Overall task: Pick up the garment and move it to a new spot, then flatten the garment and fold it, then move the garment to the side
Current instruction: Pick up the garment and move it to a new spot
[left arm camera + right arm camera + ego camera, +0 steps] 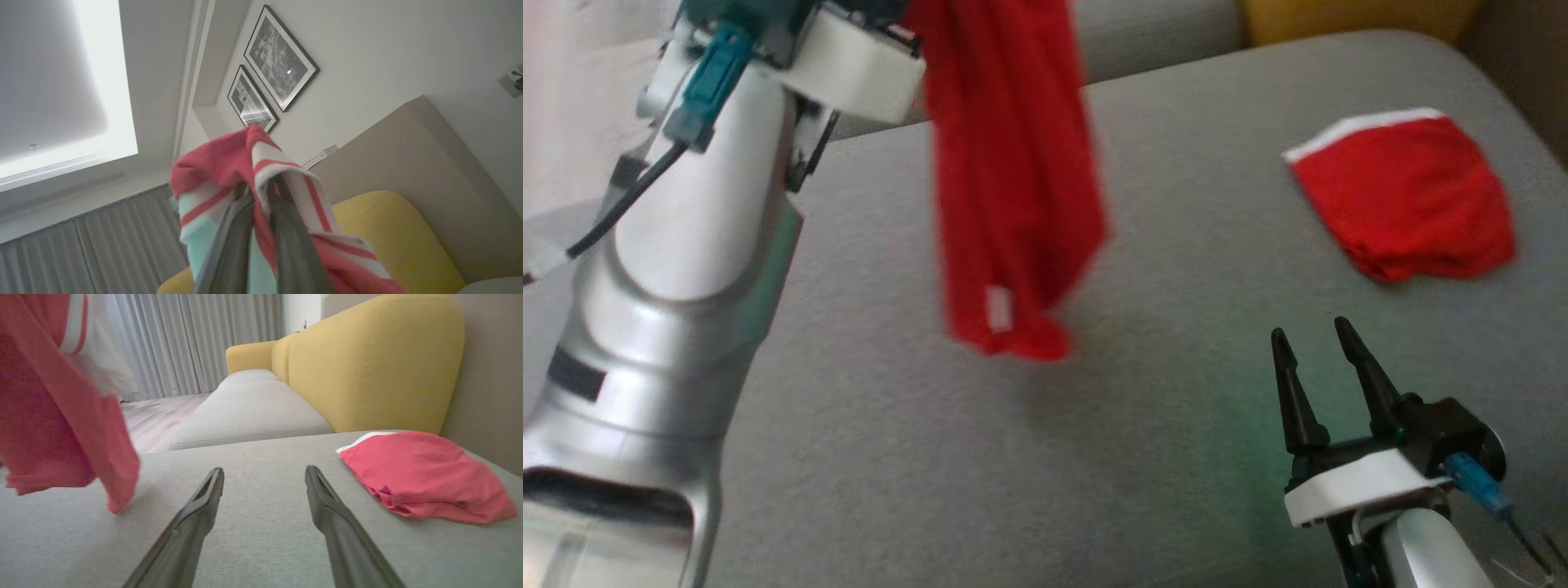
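Note:
A red garment (1013, 180) with white trim hangs in the air above the grey cushion, its lower end clear of the fabric. My left gripper (257, 192) is shut on its bunched top, where red and white striped cloth wraps the two dark fingers. The same hanging garment (61, 416) shows at the left of the right wrist view. My right gripper (1313, 335) stands open low at the front right, nothing between its fingers (204, 498).
A second red piece with a white band (1409, 196) lies folded on the grey sofa seat (1176, 408) at the far right. A yellow backrest (367, 363) runs behind the seat. Curtains and floor lie beyond the sofa's far end.

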Available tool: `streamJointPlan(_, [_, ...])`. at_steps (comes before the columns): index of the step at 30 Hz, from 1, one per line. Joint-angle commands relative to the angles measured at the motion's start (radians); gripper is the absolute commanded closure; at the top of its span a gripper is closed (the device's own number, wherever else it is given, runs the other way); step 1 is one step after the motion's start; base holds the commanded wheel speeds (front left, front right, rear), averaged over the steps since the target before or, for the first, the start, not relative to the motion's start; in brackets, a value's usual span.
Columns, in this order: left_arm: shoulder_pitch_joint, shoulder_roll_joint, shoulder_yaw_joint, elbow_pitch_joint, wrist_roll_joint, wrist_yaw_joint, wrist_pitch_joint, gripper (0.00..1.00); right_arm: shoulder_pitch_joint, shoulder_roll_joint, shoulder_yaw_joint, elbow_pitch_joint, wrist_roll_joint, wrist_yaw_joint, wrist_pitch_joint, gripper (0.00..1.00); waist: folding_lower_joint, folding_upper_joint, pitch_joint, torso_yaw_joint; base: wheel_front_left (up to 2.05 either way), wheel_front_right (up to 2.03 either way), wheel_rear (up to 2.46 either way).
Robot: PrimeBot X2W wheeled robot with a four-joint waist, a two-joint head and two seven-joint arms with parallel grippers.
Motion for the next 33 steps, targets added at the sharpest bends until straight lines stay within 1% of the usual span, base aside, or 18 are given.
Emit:
streamJointPlan(1, [-0.038, 0.027, 0.026, -0.014, 0.0, -0.005, -0.002, 1.0, -0.051, 0.009, 0.025, -0.037, 0.009, 0.007, -0.011, 0.0, 0.0001, 0.0, 0.009, -0.066, 0.0, 0.0, 0.0])
streamJointPlan(4, [-0.032, 0.012, 0.014, 0.038, -0.013, -0.01, -0.018, 1.0, -0.06, 0.013, 0.025, -0.048, 0.013, 0.007, -0.011, 0.0, 0.0001, 0.0, 0.041, -0.094, 0.0, 0.0, 0.0])
streamJointPlan(6, [0.006, 0.011, 0.003, 0.075, -0.019, -0.011, -0.031, 1.0, -0.066, 0.015, 0.03, -0.064, 0.011, 0.007, -0.011, 0.0, 0.0001, 0.0, 0.067, -0.105, 0.0, 0.0, 0.0])
streamJointPlan(10, [0.155, 0.016, -0.008, 0.172, -0.044, 0.001, -0.059, 1.0, -0.082, 0.018, 0.037, -0.077, 0.014, 0.007, -0.011, 0.0, 0.0001, 0.0, 0.11, -0.12, 0.0, 0.0, 0.0])
streamJointPlan(11, [0.203, 0.017, -0.006, 0.203, -0.054, 0.008, -0.066, 0.98, -0.085, 0.018, 0.039, -0.079, 0.013, 0.007, -0.011, 0.0, 0.0001, 0.0, 0.117, -0.121, 0.0, 0.0, 0.0])
streamJointPlan(12, [0.25, 0.016, -0.003, 0.234, -0.066, 0.016, -0.074, 0.68, -0.087, 0.018, 0.04, -0.08, 0.013, 0.007, -0.011, 0.0, 0.0001, 0.0, 0.125, -0.12, 0.0, 0.0, 0.0])
streamJointPlan(13, [0.299, 0.013, 0.002, 0.269, -0.079, 0.025, -0.08, 0.32, -0.089, 0.019, 0.043, -0.079, 0.012, 0.007, -0.011, 0.0, 0.0001, 0.0, 0.129, -0.119, 0.0, 0.0, 0.0])
streamJointPlan(14, [0.348, 0.009, 0.012, 0.302, -0.096, 0.036, -0.086, 0.0, -0.089, 0.019, 0.048, -0.078, 0.011, 0.007, -0.011, 0.0, 0.0001, 0.0, 0.13, -0.117, 0.0, 0.0, 0.0])
streamJointPlan(16, [0.44, -0.007, 0.038, 0.351, -0.13, 0.059, -0.094, 0.0, -0.085, 0.019, 0.061, -0.076, 0.015, 0.007, -0.011, 0.0, 0.0001, 0.0, 0.126, -0.108, 0.0, 0.0, 0.0])
streamJointPlan(18, [0.525, -0.034, 0.068, 0.341, -0.158, 0.079, -0.096, 0.0, -0.078, 0.019, 0.066, -0.073, 0.026, 0.007, -0.011, 0.0, 0.0001, 0.0, 0.111, -0.086, 0.0, 0.0, 0.0])
streamJointPlan(22, [0.706, -0.08, 0.12, 0.228, -0.171, 0.11, -0.097, 0.0, -0.034, 0.019, 0.053, -0.049, 0.028, 0.007, -0.011, 0.0, 0.0001, 0.0, 0.045, -0.011, 0.0, 0.0, 0.0])
streamJointPlan(26, [0.862, -0.113, 0.183, 0.076, -0.167, 0.144, -0.097, 0.0, 0.015, 0.018, 0.036, -0.021, 0.027, 0.007, -0.011, 0.0, 0.0001, 0.0, -0.021, 0.063, 0.0, 0.0, 0.0])
streamJointPlan(30, [0.993, -0.129, 0.229, -0.064, -0.157, 0.169, -0.097, 0.0, 0.059, 0.014, 0.028, -0.013, 0.032, 0.007, -0.011, 0.0, 0.0001, 0.0, -0.074, 0.125, 0.0, 0.0, 0.0])
streamJointPlan(33, [1.078, -0.133, 0.245, -0.152, -0.149, 0.184, -0.097, 0.0, 0.095, 0.011, 0.025, -0.01, 0.039, 0.007, -0.011, 0.0, 0.0001, 0.0, -0.109, 0.158, 0.0, 0.0, 0.0])
